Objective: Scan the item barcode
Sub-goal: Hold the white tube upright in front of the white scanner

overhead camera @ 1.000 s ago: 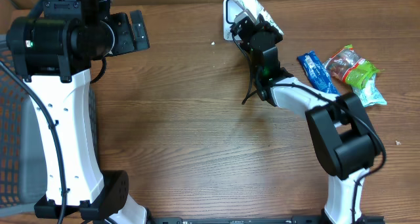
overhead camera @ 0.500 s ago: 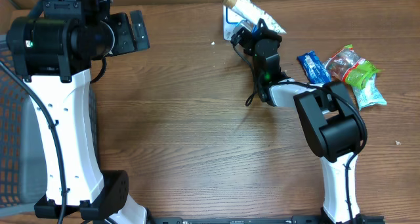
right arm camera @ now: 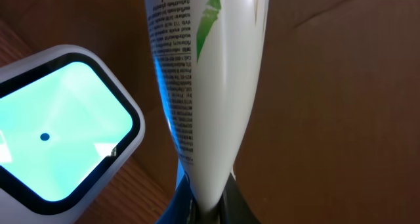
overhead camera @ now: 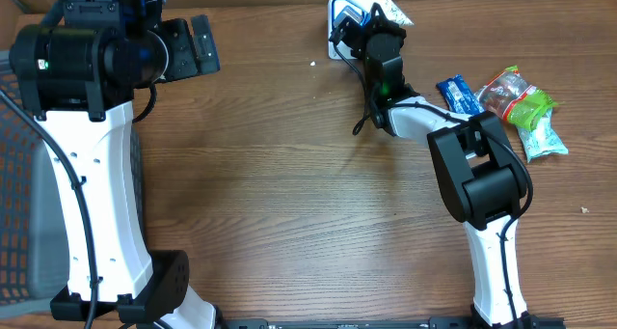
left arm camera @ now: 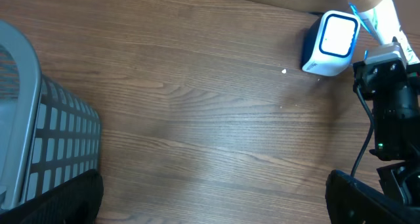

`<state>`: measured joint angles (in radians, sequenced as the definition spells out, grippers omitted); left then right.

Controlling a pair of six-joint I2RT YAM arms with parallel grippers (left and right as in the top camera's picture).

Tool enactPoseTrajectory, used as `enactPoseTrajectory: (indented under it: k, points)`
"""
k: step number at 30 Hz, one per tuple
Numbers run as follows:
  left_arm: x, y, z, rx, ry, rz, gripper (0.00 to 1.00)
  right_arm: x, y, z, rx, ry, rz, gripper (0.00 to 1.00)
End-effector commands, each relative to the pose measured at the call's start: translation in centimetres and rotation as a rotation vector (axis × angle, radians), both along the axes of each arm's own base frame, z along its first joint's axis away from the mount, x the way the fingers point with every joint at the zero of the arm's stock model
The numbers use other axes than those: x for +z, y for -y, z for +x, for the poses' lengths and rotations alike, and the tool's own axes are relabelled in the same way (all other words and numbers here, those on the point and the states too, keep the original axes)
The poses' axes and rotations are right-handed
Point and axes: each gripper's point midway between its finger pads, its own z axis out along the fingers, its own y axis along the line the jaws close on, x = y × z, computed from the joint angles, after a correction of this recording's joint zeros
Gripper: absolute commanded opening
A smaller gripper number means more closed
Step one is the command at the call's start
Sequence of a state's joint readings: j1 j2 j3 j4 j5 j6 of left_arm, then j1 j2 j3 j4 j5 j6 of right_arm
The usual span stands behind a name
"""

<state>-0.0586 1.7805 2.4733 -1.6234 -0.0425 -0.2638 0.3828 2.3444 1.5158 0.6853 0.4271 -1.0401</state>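
Right gripper (overhead camera: 369, 28): jaws closed on the white tube (right arm camera: 210, 73), clamped at its flat crimped end, as the right wrist view shows at the lower edge. Tube carries fine black print and a green mark. In the left wrist view a tan cap sits at its far end, and the tube (left arm camera: 384, 20) stands tilted just beside and above the scanner (left arm camera: 331, 43). Whether tube and scanner touch cannot be told.

Scanner: white housing with a dark rim, at the far edge of the wooden table (overhead camera: 270, 194). Its window glows pale cyan in the right wrist view, and a blue glint runs along the printed side of the tube that faces it. No barcode can be made out.

Left gripper (overhead camera: 193, 47): jaws wide apart, holding nothing, raised over the far left of the table and well apart from the scanner.

Other items: grey slatted basket (left arm camera: 39, 138) at the left edge. Near the right arm lie a blue packet (overhead camera: 463, 102), a red and green packet (overhead camera: 516, 93) and a pale green packet (overhead camera: 542, 136), close together.
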Motion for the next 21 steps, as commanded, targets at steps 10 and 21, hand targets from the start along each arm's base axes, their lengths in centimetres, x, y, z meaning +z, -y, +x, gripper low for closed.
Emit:
enactPoseTrajectory:
  k: [10,21]
  points:
    - [0.0,-0.1,0.1,0.016,0.003,-0.001,1.00,1.2,2.7,1.2,-0.051,0.011,0.018,0.04]
    - [0.0,-0.1,0.0,0.016,0.003,0.000,1.00,1.2,0.0,0.4,-0.018,0.011,0.013,0.04]
